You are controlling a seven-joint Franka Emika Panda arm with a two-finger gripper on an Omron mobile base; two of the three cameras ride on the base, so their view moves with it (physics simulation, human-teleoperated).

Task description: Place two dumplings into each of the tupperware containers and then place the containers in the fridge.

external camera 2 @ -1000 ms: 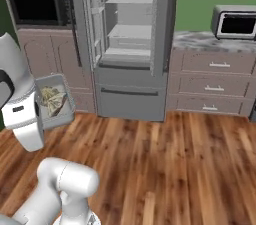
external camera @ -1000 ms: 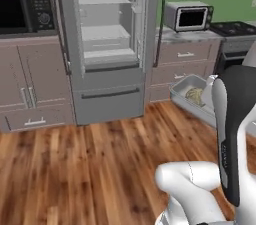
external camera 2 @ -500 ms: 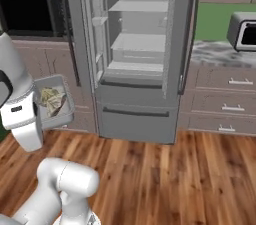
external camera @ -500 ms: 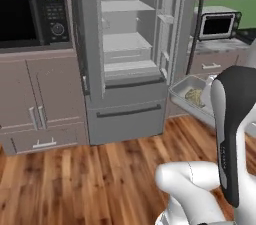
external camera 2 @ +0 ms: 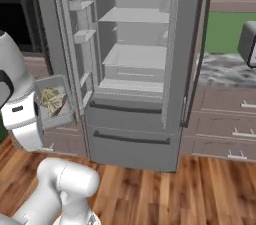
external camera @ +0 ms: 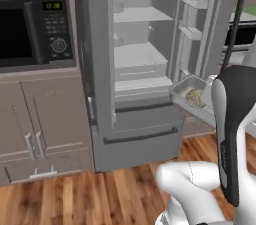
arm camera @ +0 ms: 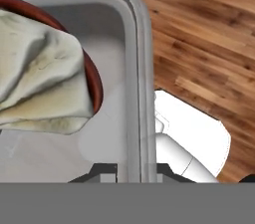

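Note:
My gripper is shut on the wall of a grey tupperware container, with one tip on each side of its rim. A pale lumpy dumpling lies inside, and a dark red curved edge shows beside it. The container hangs level with the lower shelves, just right of the open compartment of the fridge, with the dumplings in it. From the other side, the container sits left of the fridge, with the dumplings inside. The arm hides the hand in the left base view.
Both fridge doors stand open, one door on the right and a door with bins near the container. A black built-in microwave and cabinets are left of the fridge. A counter with drawers lies right. Wooden floor is below.
The whole picture has shifted and the fridge has grown larger: the base has driven closer to it. The container stays held in the gripper at the same place beside the arm.

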